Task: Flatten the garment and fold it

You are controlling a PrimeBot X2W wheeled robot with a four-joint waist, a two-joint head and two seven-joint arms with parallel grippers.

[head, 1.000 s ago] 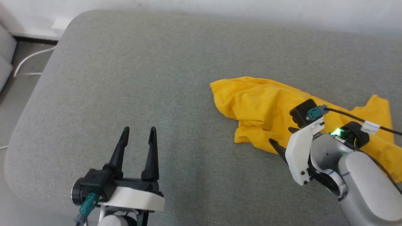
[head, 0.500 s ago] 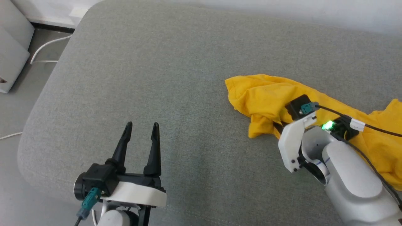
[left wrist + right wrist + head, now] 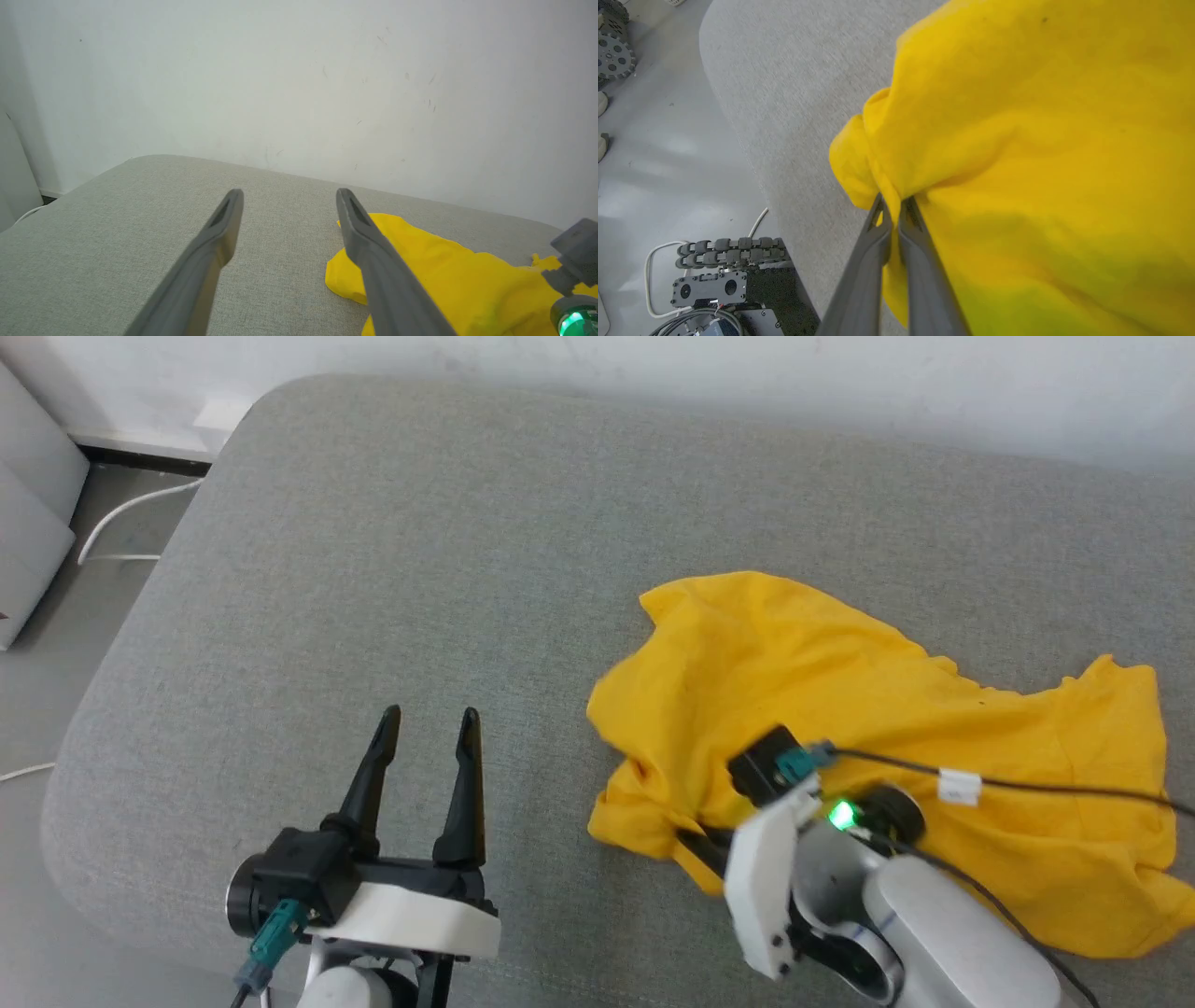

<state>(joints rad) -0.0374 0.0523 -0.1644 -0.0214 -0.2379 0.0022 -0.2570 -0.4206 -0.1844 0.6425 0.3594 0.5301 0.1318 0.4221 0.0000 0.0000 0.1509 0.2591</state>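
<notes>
- T-shirt point(image 3: 840, 672), bright yellow and plain on the side showing, lay crumpled on the right half of the grey cushion point(image 3: 420, 523). Its nearest folds were close to the front edge and its far side was well short of the back edge.
- Right gripper point(image 3: 693, 838) sat at the T-shirt's front left corner, closed tight on a pinch of the fabric. In the right wrist view the cloth bunched up between the two fingers point(image 3: 864, 280).
- Left gripper point(image 3: 429, 719) hung over bare cushion near the front edge, left of the T-shirt and apart from it, its fingers spread wide with nothing between them.
- A black cable point(image 3: 1027, 789) ran from the right wrist across the T-shirt toward the cushion's right edge.
- A white wall point(image 3: 299, 70) stood behind the back edge.
</notes>
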